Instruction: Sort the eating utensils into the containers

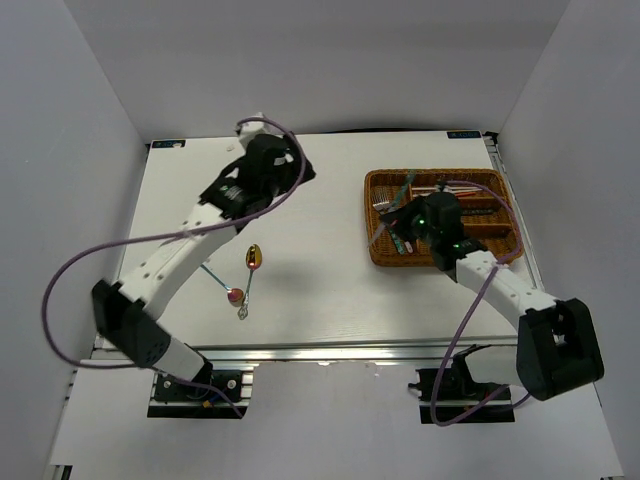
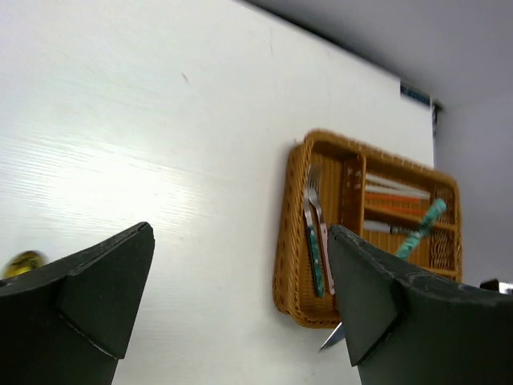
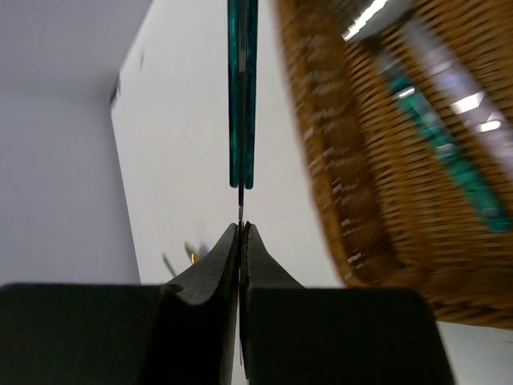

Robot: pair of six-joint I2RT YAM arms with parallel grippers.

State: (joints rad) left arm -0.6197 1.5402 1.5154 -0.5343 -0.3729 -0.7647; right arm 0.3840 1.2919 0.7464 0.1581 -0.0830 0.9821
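The brown wicker tray [image 1: 440,258] sits right of centre. Its long section holds a fork [image 2: 313,186] and a green-handled piece [image 2: 315,258]; red and white chopsticks [image 2: 394,195] lie in a slot. My right gripper [image 1: 400,232] hovers over the tray's left end. It [image 3: 241,228] is shut on the thin blade of a green-handled knife [image 3: 241,96], whose handle points away from the jaws. My left gripper [image 1: 298,168] is high at the table's back centre. In its wrist view it [image 2: 240,231] stands open, holding nothing. A gold spoon [image 1: 254,258] and a red-bowled spoon [image 1: 236,295] lie on the table.
The white table ends at a back edge with a blue tag [image 2: 414,92]. Grey walls close in on both sides. The left arm's purple cable [image 1: 75,270] loops out over the table's left edge. A metal rail [image 1: 330,352] runs along the near edge.
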